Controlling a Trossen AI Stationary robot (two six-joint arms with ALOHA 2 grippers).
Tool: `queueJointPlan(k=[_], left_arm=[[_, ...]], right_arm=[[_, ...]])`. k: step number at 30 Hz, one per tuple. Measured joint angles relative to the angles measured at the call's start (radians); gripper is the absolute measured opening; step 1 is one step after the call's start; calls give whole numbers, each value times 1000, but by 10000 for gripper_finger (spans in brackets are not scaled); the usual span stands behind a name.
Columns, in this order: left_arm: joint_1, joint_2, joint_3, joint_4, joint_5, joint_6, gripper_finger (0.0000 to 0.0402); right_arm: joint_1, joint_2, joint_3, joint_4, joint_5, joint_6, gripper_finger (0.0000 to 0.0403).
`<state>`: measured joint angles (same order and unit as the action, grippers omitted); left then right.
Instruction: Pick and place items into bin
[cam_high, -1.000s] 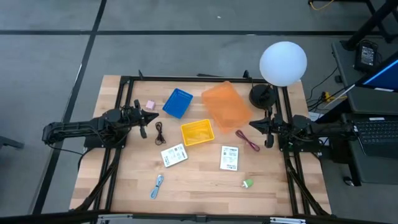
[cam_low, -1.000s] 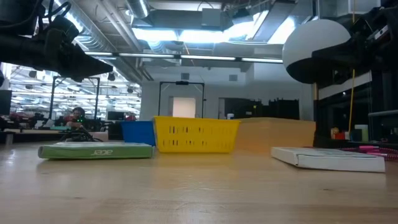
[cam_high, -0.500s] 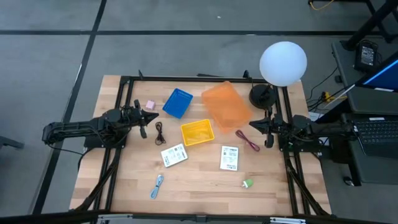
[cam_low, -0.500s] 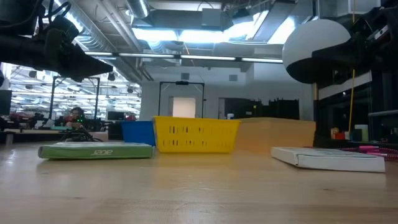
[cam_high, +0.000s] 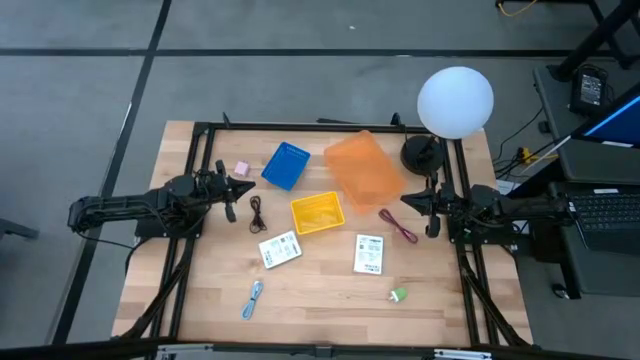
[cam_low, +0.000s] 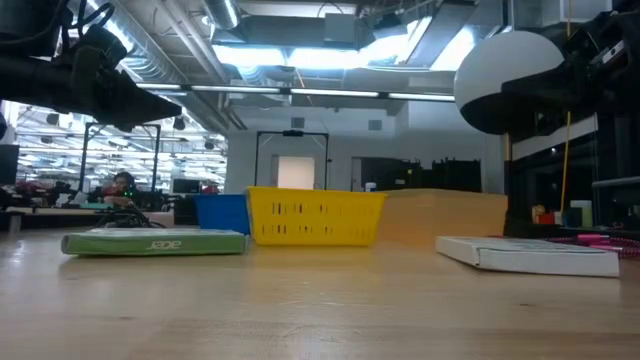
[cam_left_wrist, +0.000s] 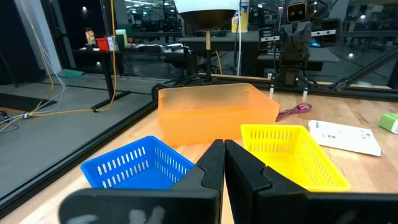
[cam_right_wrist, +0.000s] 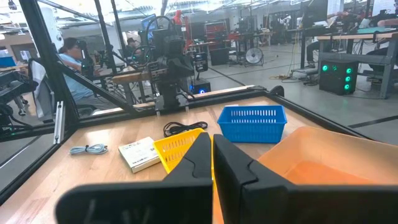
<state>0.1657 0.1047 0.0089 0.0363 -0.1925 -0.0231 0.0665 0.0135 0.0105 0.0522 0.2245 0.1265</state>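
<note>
On the wooden table lie two white labelled packets (cam_high: 280, 249) (cam_high: 369, 253), a black cord (cam_high: 257, 212), a dark-red cord (cam_high: 398, 225), a tiny pink block (cam_high: 241, 169), a small green piece (cam_high: 399, 294) and a small blue-silver piece (cam_high: 251, 298). A yellow bin (cam_high: 317, 213), a blue bin (cam_high: 286, 165) and an orange bin (cam_high: 364, 167) stand in the middle. My left gripper (cam_high: 232, 200) is shut and empty at the left, beside the black cord. My right gripper (cam_high: 428, 210) is shut and empty at the right, near the dark-red cord.
A white globe lamp (cam_high: 455, 101) on a black base (cam_high: 421, 153) stands at the far right corner. A black frame (cam_high: 300, 126) runs around the table's edges. A person (cam_right_wrist: 71, 59) sits in the room beyond the table's left side.
</note>
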Motion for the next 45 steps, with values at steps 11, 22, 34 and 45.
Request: queueJointPlan(k=[11,22,34,45], left_arm=[[0,0,0,0,0,0,6],[0,0,0,0,0,0,6],[0,0,0,4,-21,25,6],[0,0,0,5,-23,18,6]], right_arm=[[0,0,0,0,0,0,0],[0,0,0,0,0,0,0],[0,0,0,0,0,0,0],[0,0,0,1,0,-3,0]])
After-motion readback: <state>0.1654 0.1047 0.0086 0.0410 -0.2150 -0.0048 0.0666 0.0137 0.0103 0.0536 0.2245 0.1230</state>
